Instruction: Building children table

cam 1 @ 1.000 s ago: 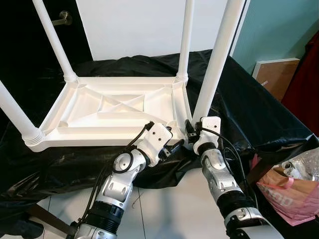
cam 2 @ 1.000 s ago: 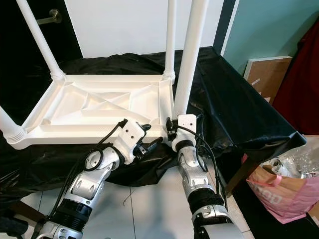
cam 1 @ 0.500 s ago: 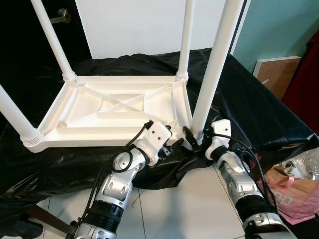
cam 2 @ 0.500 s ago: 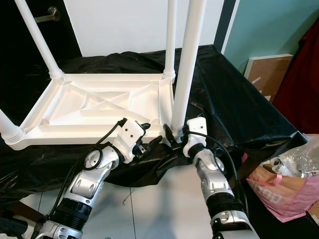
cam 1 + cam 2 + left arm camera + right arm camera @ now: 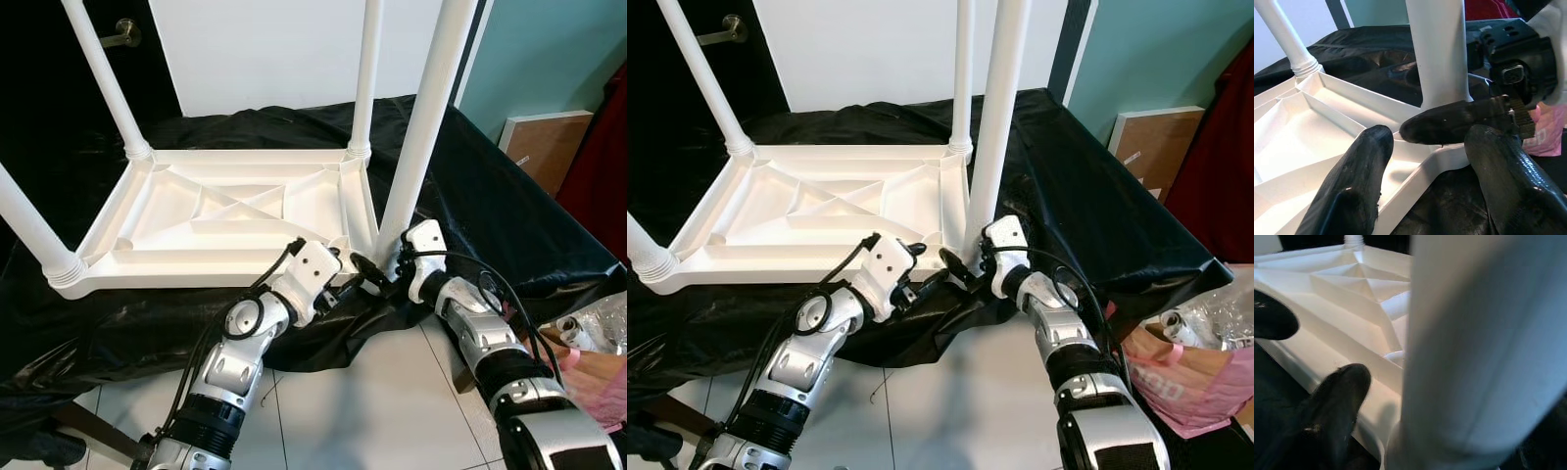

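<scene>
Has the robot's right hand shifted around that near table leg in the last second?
Yes. The right gripper has swung from in front of the near leg to its right side, while the upturned table kept its place; the forearm now slants in from the right.

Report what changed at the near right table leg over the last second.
The right gripper has swung out to the robot's right and now reaches the near right leg base from that side. The left gripper stays open at the upturned table corner. The table has not moved.
</scene>
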### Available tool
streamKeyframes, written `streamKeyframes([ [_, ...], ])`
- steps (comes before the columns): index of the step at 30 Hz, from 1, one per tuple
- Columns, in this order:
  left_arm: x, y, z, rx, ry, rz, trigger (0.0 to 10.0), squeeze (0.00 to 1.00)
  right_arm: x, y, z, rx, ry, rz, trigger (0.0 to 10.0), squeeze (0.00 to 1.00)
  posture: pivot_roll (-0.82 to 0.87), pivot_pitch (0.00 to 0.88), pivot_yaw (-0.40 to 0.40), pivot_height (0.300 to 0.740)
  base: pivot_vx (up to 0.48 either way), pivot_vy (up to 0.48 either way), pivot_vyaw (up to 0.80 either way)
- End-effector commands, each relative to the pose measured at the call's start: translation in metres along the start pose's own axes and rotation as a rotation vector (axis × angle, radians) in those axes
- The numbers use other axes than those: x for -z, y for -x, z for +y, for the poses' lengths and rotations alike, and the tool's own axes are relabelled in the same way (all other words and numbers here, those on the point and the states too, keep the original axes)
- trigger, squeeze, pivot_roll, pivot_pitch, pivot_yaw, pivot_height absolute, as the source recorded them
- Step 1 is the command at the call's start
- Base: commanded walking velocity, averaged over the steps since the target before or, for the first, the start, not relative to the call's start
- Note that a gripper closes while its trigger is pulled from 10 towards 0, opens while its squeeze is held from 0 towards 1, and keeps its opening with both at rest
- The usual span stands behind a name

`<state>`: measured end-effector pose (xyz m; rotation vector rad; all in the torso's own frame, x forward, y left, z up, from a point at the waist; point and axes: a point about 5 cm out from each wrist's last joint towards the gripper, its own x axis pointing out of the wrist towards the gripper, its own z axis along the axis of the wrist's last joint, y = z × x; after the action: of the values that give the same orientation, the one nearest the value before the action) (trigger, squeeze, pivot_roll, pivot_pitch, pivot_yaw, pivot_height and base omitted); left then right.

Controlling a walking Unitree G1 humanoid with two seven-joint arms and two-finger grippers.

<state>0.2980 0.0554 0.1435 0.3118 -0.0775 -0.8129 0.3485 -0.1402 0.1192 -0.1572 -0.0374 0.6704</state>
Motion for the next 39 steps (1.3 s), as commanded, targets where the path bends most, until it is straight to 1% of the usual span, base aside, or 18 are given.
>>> streamKeyframes([
  [1,0.004,0.001,0.002,-0.064,-0.005,0.018,10.0,0.0,0.002,0.001,0.0,-0.022,0.022,0.017,0.0,0.0,-0.03,0.0,0.003,0.74,0.0,0.0,0.0],
  [6,0.005,0.002,0.0,-0.069,0.002,0.02,10.0,0.0,0.006,0.004,-0.004,-0.043,0.019,0.03,0.0,0.0,-0.02,0.0,-0.011,0.74,0.0,0.0,0.0],
  [12,0.005,0.002,-0.001,-0.068,0.002,0.021,10.0,0.0,0.012,0.008,-0.005,-0.021,0.003,0.046,0.0,0.0,-0.03,0.0,-0.006,0.74,0.0,0.0,0.0],
  [13,0.005,0.003,-0.001,-0.066,0.002,0.023,10.0,0.0,0.015,0.009,-0.005,0.002,-0.018,0.047,6.0,0.0,-0.03,0.0,-0.003,0.74,0.0,0.0,0.0],
  [14,0.006,0.003,-0.001,-0.064,0.001,0.024,10.0,0.0,0.017,0.01,-0.005,0.018,-0.037,0.046,10.0,0.0,-0.03,0.0,-0.002,0.74,0.0,0.0,0.0],
  [20,0.006,0.003,-0.002,-0.057,0.0,0.026,10.0,0.0,0.022,0.01,-0.001,0.097,-0.078,0.042,10.0,0.0,-0.04,0.0,0.001,0.74,0.0,0.0,0.0],
  [21,0.006,0.003,-0.003,-0.053,0.002,0.026,10.0,0.0,0.025,0.01,0.001,0.143,-0.077,0.054,10.0,0.0,-0.04,0.0,0.003,0.74,0.0,0.0,0.0],
  [22,0.006,0.003,-0.003,-0.053,0.002,0.026,10.0,0.0,0.025,0.01,0.001,0.143,-0.077,0.054,10.0,0.0,-0.04,0.0,0.003,0.74,0.0,0.0,0.0],
  [25,0.006,0.002,-0.004,-0.047,0.004,0.025,10.0,0.0,0.031,0.008,0.009,0.237,-0.125,0.073,10.0,0.0,-0.04,0.0,0.002,0.74,0.0,0.0,0.0],
  [26,0.006,0.002,-0.005,-0.046,0.004,0.025,10.0,0.0,0.033,0.007,0.011,0.28,-0.138,0.08,10.0,0.0,-0.05,0.0,0.001,0.74,0.0,0.0,0.0],
  [27,0.006,0.002,-0.006,-0.043,0.005,0.024,10.0,0.0,0.038,0.006,0.015,0.407,-0.182,0.102,10.0,0.0,-0.05,0.0,0.001,0.74,0.0,0.0,0.0],
  [30,0.006,0.002,-0.006,-0.042,0.005,0.024,10.0,0.0,0.04,0.006,0.017,0.46,-0.198,0.113,10.0,0.0,-0.05,0.0,0.0,0.74,0.0,0.0,0.0],
  [32,0.007,0.002,-0.006,-0.043,0.007,0.024,10.0,0.0,0.042,0.009,0.019,0.582,-0.224,0.112,10.0,0.0,-0.04,0.0,-0.004,0.74,0.0,0.0,0.0],
  [33,0.007,0.002,-0.006,-0.043,0.007,0.024,10.0,0.0,0.042,0.009,0.019,0.582,-0.224,0.112,10.0,0.0,-0.04,0.0,-0.004,0.74,0.0,0.0,0.0],
  [35,0.007,0.003,-0.007,-0.043,0.01,0.024,10.0,0.0,0.044,0.01,0.02,0.657,-0.242,0.12,10.0,0.0,-0.04,0.0,-0.004,0.74,0.0,0.0,0.0],
  [36,0.007,0.003,-0.007,-0.043,0.01,0.024,10.0,0.0,0.044,0.01,0.02,0.657,-0.242,0.12,10.0,0.0,-0.04,0.0,-0.004,0.74,0.0,0.0,0.0],
  [37,0.007,0.004,-0.007,-0.044,0.01,0.026,10.0,0.0,0.046,0.008,0.029,0.691,-0.294,0.125,10.0,0.0,-0.04,0.0,-0.008,0.74,0.0,0.0,0.0],
  [39,0.008,0.004,-0.007,-0.046,0.01,0.027,10.0,0.0,0.045,0.005,0.034,0.677,-0.308,0.119,10.0,0.0,-0.04,0.0,-0.008,0.74,0.0,0.0,0.0],
])
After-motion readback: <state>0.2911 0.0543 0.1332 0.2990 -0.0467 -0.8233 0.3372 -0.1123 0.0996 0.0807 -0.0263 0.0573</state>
